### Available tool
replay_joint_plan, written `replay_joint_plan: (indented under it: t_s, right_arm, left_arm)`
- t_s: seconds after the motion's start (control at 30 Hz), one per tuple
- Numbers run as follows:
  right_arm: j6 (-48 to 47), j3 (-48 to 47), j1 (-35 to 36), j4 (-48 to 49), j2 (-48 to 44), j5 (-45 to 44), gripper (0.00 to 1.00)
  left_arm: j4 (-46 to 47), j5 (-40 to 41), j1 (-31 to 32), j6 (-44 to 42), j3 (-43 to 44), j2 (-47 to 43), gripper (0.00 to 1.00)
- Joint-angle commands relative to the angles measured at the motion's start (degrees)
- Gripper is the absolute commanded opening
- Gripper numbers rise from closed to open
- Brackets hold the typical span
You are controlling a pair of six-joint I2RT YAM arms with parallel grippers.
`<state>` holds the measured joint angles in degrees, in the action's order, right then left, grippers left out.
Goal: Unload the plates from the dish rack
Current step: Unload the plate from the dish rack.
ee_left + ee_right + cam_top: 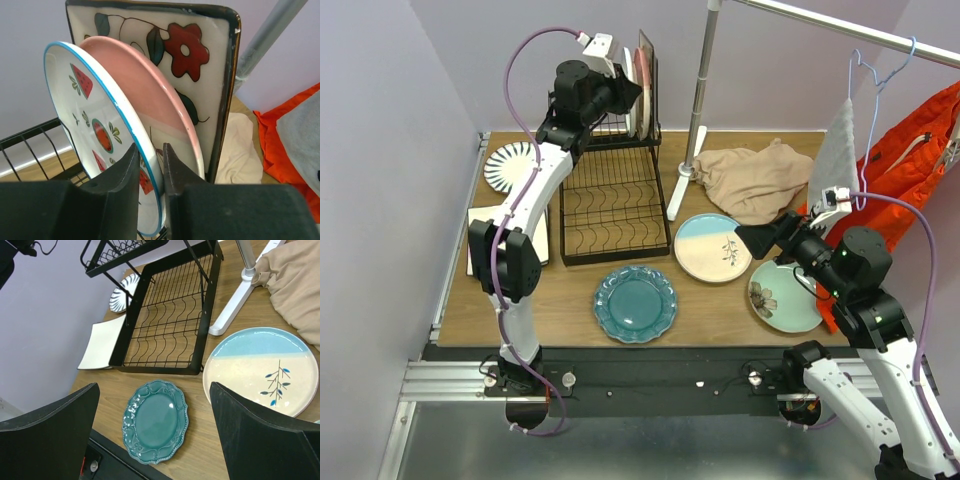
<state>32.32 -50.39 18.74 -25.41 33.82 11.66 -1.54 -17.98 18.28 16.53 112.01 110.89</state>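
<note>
Black left claw (150, 150), at the frame's bottom, sits narrow astride the rim of the watermelon plate (95, 125) (whether it truly bites, I cannot tell), which stands in the dish rack (615, 200) at upper centre. Risk: a shallow rim grip could let it swing into the pink plate (155, 95) just behind, knocking the square floral plate (205, 50). Lower right, the right claw (154, 395) gapes wide, empty.

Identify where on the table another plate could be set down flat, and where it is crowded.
Bare wood: near-left corner, bordered by the teal plate, the dish rack and the table edge. Crowded: right side, where cream-blue plate, green floral plate and beige cloth cluster.
</note>
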Motion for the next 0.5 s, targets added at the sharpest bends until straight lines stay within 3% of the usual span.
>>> replay_joint_plan:
  t_s: [0.0,0.07,0.47]
  right_arm:
    - [-0.6,-0.6,-0.2,1.2,-0.8,-0.9,0.99]
    - [-0.6,-0.5,-0.1,1.2,-0.8,-1.6,0.99]
    - [0.1,-0.4,-0.1,1.2,-1.5,-1.6,0.99]
  left_arm:
    - [-2.9,1.8,-0.3,-1.7,-0.1,0.7,0.13]
    - [-3.1,1.9,-0.4,-1.8,0.6,0.6,0.0]
    - [-6.5,1.0,-0.3,-0.9,10.4,-0.1,0.0]
